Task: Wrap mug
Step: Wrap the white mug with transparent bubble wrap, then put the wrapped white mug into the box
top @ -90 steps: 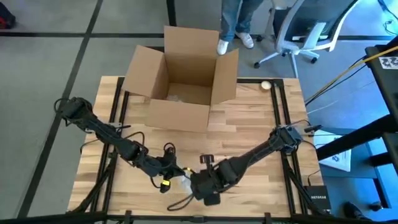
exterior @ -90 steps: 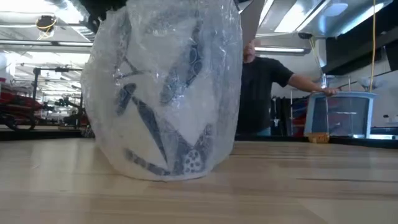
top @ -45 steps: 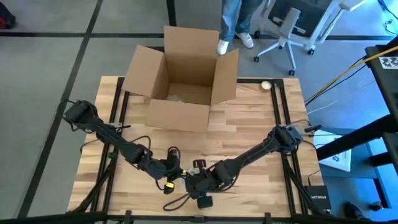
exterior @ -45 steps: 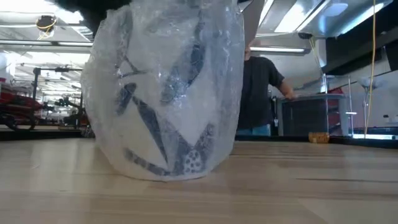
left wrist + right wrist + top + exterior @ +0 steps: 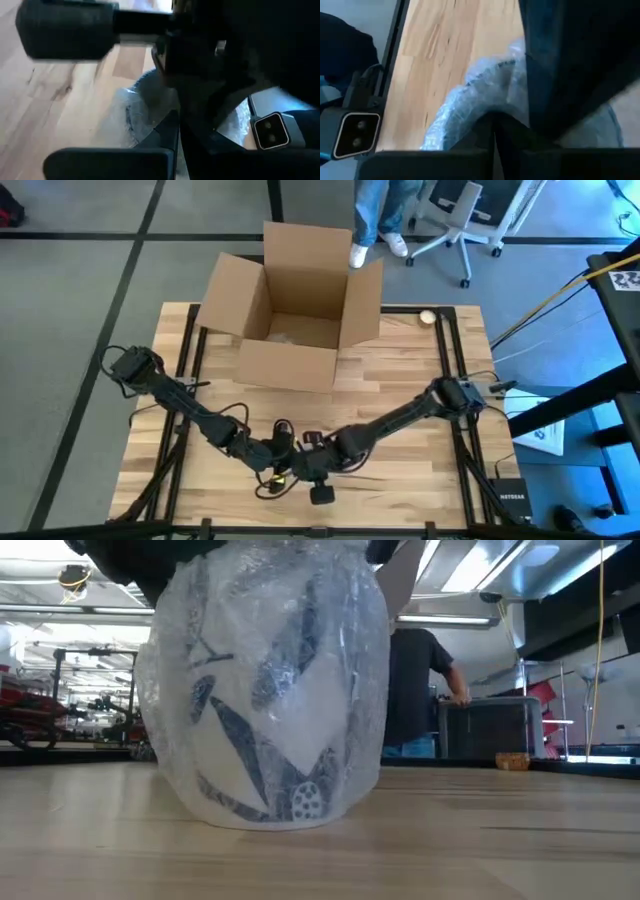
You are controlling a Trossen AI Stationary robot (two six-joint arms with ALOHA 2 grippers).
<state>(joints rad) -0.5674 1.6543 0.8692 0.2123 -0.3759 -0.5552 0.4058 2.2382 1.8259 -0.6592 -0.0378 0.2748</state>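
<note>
The mug [image 5: 265, 690] stands upright near the front edge of the wooden table [image 5: 400, 395], already swathed in bubble wrap [image 5: 350, 660], w/ a blue leaf pattern showing through. My left gripper [image 5: 272, 460] and right gripper [image 5: 305, 468] are both down at it, meeting over its top; whether either claw is apart or clamped on the wrap I can't tell, the wrist views are mostly dark.

Handling, my guess: ceramic, so some weight and fragile; the wrap is soft, slick plastic, springy, apt to unroll if let go. Best hold is on the loose wrap at the rim, tucked inward, not the body.

Surface: flat bare wood, decent grip. Open cardboard box [image 5: 292, 305] at the far side. Beyond the table, a person [image 5: 415, 690] stands by an office chair [image 5: 470, 220] on the floor.
</note>
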